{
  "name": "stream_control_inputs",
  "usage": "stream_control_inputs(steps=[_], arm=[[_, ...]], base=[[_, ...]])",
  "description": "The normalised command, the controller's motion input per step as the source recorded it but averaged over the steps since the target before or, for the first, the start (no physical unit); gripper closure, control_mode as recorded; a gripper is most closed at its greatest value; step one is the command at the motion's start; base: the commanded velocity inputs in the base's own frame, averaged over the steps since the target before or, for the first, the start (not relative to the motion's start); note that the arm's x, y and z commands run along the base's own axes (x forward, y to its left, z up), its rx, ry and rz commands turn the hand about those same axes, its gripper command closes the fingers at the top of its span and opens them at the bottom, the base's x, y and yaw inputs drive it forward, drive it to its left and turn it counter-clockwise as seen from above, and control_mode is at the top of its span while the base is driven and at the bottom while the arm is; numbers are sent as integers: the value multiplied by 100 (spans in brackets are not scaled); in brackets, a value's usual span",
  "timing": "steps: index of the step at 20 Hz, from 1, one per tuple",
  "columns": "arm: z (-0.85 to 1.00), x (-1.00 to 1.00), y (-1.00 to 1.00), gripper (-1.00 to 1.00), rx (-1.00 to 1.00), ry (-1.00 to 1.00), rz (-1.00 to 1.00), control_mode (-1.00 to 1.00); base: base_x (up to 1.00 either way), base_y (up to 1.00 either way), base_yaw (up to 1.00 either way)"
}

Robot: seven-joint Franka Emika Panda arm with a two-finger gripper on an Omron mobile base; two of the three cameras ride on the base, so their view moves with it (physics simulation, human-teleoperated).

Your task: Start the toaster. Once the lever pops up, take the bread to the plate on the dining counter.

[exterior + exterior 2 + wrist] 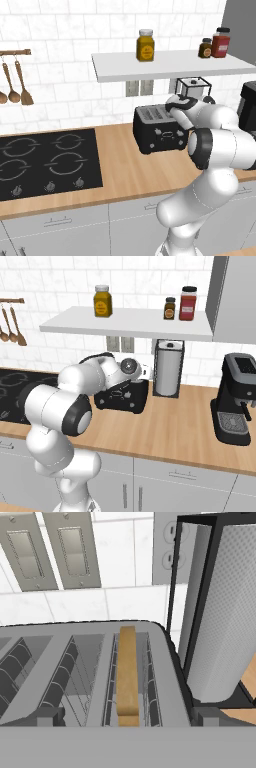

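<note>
— Two dark fingertips [50, 716] rise far apart at the bottom of the hand view, one at each side of the silvery slotted top; the gripper [127, 717] is spread wide and holds nothing.

— What lies between them?

— The small flat tan-brown bread slice [127, 674], standing on edge in the right-hand slot of the small black boxy toaster [159, 131]. The fingers sit just above the toaster's top; whether they touch it I cannot tell.

— And around the toaster?

— It stands on the light-wood counter [130, 165], against the white tiled wall. Just beside it is a white paper-towel roll in a black frame [167, 375]; further right, well apart, a tall black coffee machine [235, 406]. To the left lies a black four-ring hob [47, 162].
</note>
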Motion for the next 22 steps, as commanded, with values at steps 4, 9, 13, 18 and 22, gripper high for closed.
stream_control_inputs(steps=[4, 9, 13, 18, 22], arm=[[0, 0, 0, -100, 0, 0, 0, -100], [0, 0, 0, -100, 0, 0, 0, -100], [0, 0, 0, -100, 0, 0, 0, -100], [0, 0, 0, -100, 0, 0, 0, -100], [0, 0, 0, -100, 0, 0, 0, -100]], base=[[0, 0, 0], [0, 0, 0], [0, 0, 0], [0, 0, 0], [0, 0, 0]])
